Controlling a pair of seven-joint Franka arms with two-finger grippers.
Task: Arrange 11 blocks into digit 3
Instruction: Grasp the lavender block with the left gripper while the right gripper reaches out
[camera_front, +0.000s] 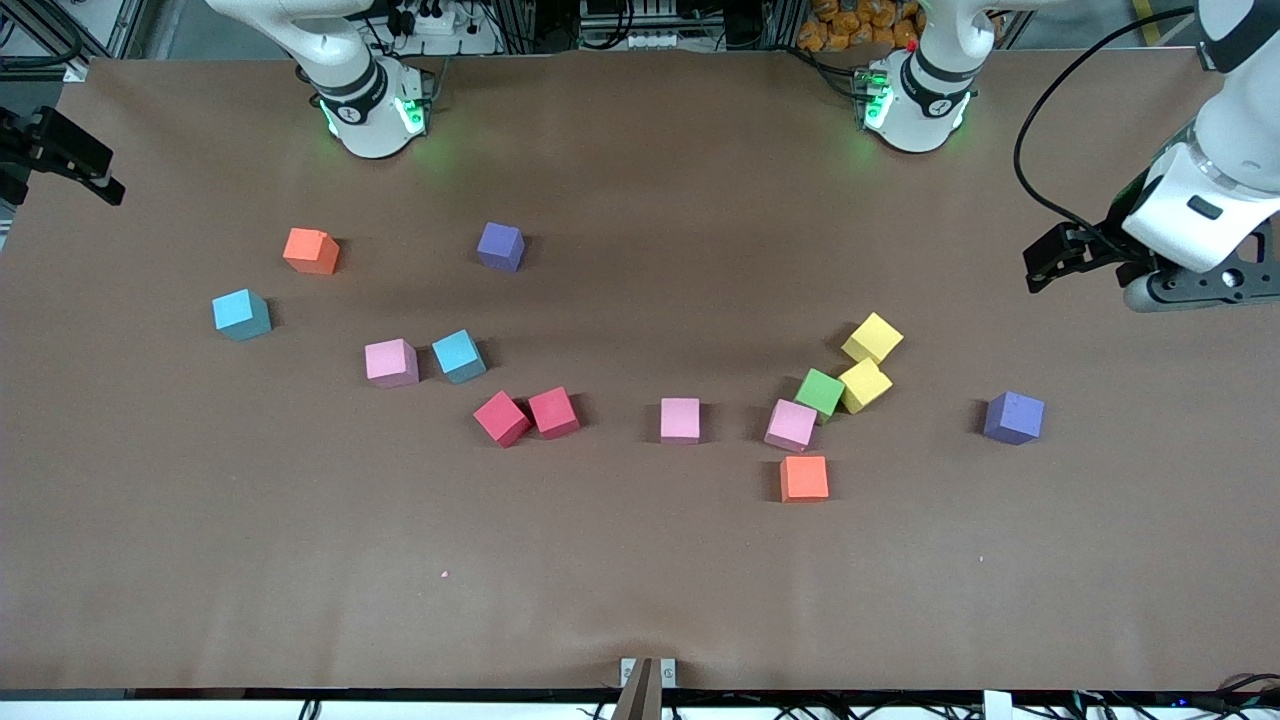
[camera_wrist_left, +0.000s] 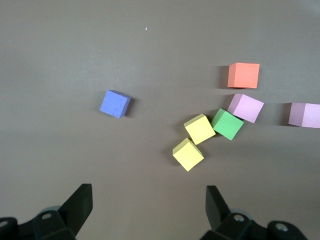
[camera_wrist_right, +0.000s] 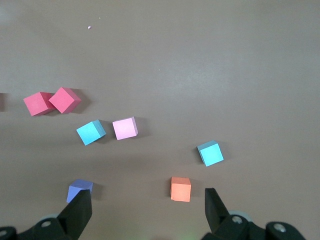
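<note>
Small foam blocks lie scattered on the brown table (camera_front: 640, 580). Toward the left arm's end sit two yellow blocks (camera_front: 872, 338) (camera_front: 865, 385), a green one (camera_front: 820, 392), a pink one (camera_front: 791, 425), an orange one (camera_front: 804, 478) and a purple one (camera_front: 1014, 417). Another pink block (camera_front: 680, 419) lies mid-table. Toward the right arm's end are two touching red blocks (camera_front: 501, 418) (camera_front: 554, 412), a light blue (camera_front: 459, 356), a pink (camera_front: 391, 362), a second light blue (camera_front: 241, 314), an orange (camera_front: 311, 251) and a purple (camera_front: 500, 246). My left gripper (camera_wrist_left: 148, 195) and right gripper (camera_wrist_right: 148, 197) hang open and empty, high over their own ends.
The arms' bases (camera_front: 370, 110) (camera_front: 915, 105) stand at the table's edge farthest from the front camera. A black cable (camera_front: 1030, 130) loops by the left arm (camera_front: 1200, 200). A wide strip of bare table runs along the edge nearest the front camera.
</note>
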